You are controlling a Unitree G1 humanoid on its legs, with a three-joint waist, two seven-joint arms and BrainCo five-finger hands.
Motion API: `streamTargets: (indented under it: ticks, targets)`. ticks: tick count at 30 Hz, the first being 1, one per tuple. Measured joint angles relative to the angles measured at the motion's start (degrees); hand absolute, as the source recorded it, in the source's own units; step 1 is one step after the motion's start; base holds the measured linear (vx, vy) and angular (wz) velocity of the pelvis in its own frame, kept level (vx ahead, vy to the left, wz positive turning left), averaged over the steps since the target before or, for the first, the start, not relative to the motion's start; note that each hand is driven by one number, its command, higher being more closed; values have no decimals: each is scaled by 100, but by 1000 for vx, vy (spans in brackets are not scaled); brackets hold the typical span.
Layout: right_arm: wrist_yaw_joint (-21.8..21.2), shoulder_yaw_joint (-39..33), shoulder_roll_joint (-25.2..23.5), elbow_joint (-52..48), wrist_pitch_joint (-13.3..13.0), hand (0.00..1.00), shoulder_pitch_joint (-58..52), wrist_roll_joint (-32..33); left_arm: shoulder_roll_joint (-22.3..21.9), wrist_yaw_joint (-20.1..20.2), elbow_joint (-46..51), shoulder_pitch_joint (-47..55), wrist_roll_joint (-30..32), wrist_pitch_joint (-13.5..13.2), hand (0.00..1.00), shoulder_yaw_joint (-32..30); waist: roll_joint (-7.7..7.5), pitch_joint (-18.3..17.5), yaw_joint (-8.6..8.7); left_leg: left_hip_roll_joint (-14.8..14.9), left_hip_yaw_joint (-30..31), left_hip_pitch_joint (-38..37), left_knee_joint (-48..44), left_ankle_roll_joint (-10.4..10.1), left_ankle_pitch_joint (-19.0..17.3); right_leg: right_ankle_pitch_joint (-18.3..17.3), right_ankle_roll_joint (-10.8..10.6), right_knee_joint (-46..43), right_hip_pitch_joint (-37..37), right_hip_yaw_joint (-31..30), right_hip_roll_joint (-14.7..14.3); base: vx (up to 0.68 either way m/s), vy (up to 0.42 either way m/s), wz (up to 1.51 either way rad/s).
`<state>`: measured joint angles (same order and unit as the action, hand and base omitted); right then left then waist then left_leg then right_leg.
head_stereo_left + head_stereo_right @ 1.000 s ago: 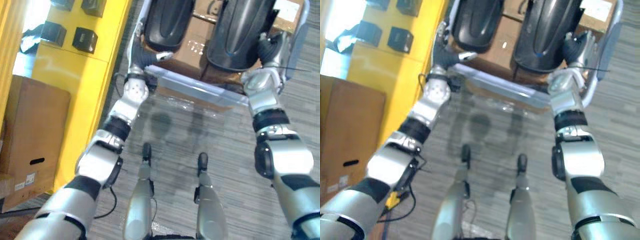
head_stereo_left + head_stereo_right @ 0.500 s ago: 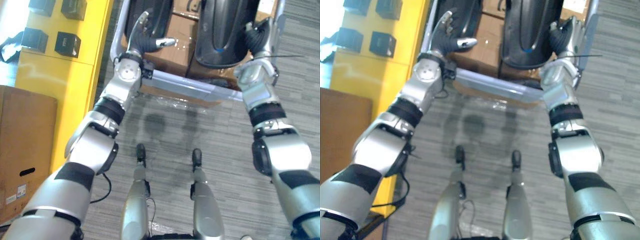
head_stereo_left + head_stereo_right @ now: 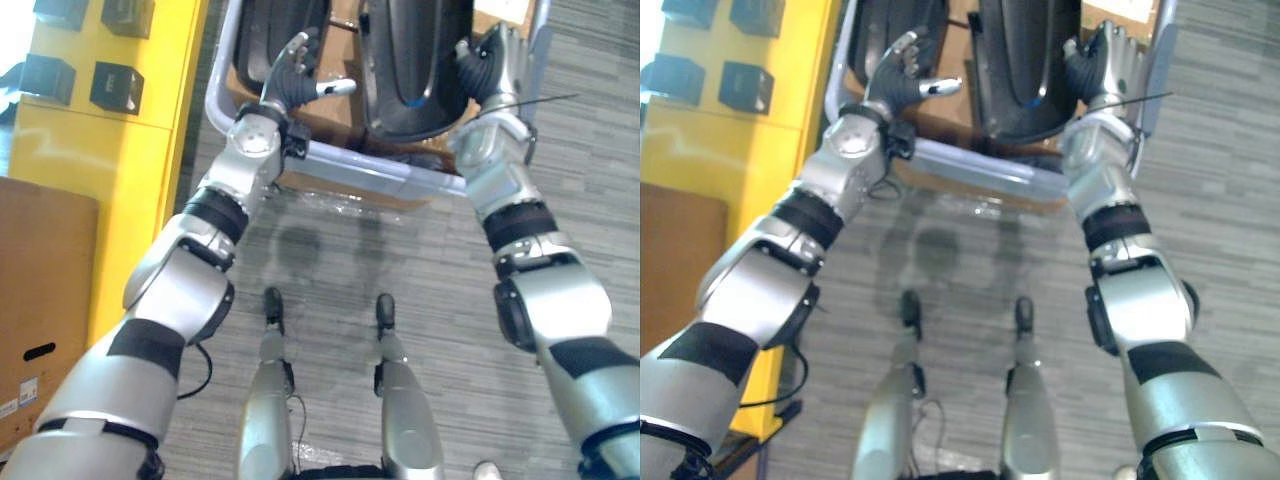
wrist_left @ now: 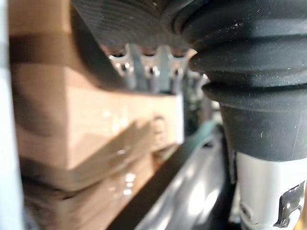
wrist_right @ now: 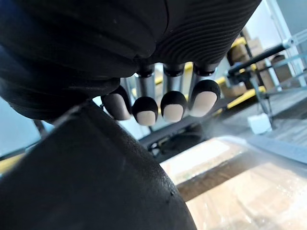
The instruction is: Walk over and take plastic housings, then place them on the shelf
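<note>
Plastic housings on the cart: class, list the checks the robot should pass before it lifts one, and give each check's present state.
1. Left hand open: ok.
2. Right hand open: not ok, already closed.
3. One hand on each side of the right-hand housing: ok.
4. Fingers closed round that housing: not ok, only the right hand is closed.
5. Wrists clear of the cart rail: cannot tell.
</note>
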<state>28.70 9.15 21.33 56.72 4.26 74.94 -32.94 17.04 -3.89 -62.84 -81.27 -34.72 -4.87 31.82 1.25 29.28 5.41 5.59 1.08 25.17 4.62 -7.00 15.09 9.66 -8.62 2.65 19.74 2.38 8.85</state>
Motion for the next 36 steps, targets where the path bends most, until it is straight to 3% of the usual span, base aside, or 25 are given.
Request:
streamTargets:
  ticks: [10, 15, 27, 33, 34, 36]
  targets:
    - [20, -70, -262, 0, 73, 100, 62, 0, -563, -453, -463, 3, 841, 165, 0, -666, -3, 1, 15, 1, -35, -9, 0, 0, 0, 3, -3, -3, 17, -59, -1, -8, -3, -1]
    - [33, -114, -386, 0, 82, 100, 187, 1, -652, -524, -506, 6, 860, 170, 0, -876, -3, 2, 18, 5, -75, -20, 0, 0, -1, 11, -3, -2, 33, -92, -1, -14, -8, -2]
    - [191, 138, -545, -555, 106, 100, 156, -185, -685, -605, -452, 35, 70, 161, 0, -915, -71, 35, 41, 33, -162, -86, 0, -14, -29, 14, -2, -1, 23, -152, -12, -14, -8, -3]
    - [253, 587, -596, -906, 62, 100, -277, -230, -640, -561, -217, 34, -734, 124, 0, -789, -72, 34, 39, 32, -151, -90, 0, -14, -29, 14, -3, 0, 8, -138, -12, -12, -4, 0]
    - [250, 640, -594, -912, 60, 100, -334, -241, -622, -550, -210, 34, -878, 122, 100, -771, -72, 34, 39, 32, -150, -91, 0, -14, -29, 13, -4, 0, 7, -136, -12, -31, -11, 0]
    - [251, 695, -592, -980, 60, 100, -467, -287, -590, -549, -173, 34, -1063, 120, 100, -655, -73, 33, 38, 32, -143, -91, 0, -14, -30, 13, -4, 0, 0, -127, -12, -15, -6, 1]
